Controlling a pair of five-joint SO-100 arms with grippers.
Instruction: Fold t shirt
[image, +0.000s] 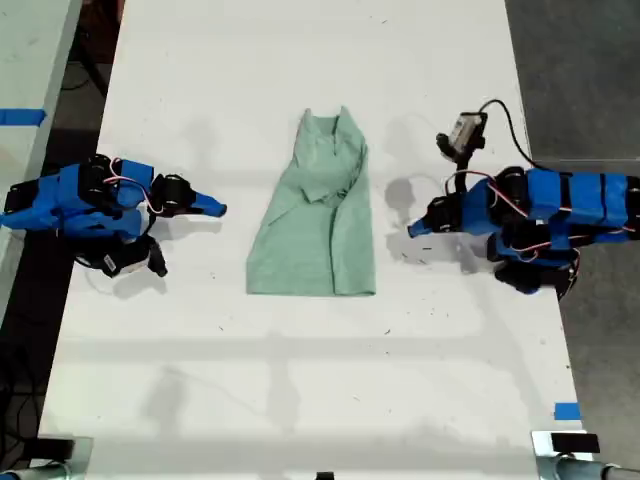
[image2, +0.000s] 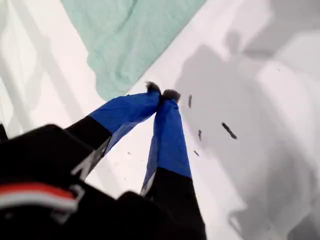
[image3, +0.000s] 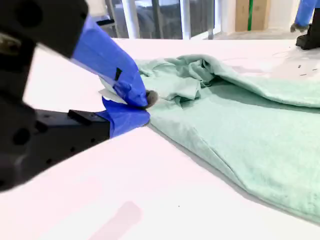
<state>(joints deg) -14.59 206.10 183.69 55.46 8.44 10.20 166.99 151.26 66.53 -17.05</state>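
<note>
The pale mint-green t shirt (image: 315, 215) lies on the white table (image: 300, 380), folded into a broad, tapering shape with bunched folds at its far end. My first gripper (image: 414, 230) (image2: 162, 93) is at the exterior view's right. It is shut, empty, and just off the shirt's (image2: 135, 35) corner. My second gripper (image: 220, 208) (image3: 145, 102) is at the exterior view's left. It is shut on nothing, low over the table, a short way from the shirt's (image3: 250, 130) edge.
A small white device (image: 462, 135) on a black cable sits above the first arm. Small black marks (image2: 229, 130) dot the table near the first gripper. Blue tape (image: 567, 411) marks the table's near corner at the exterior view's right. Dark floor borders both long edges.
</note>
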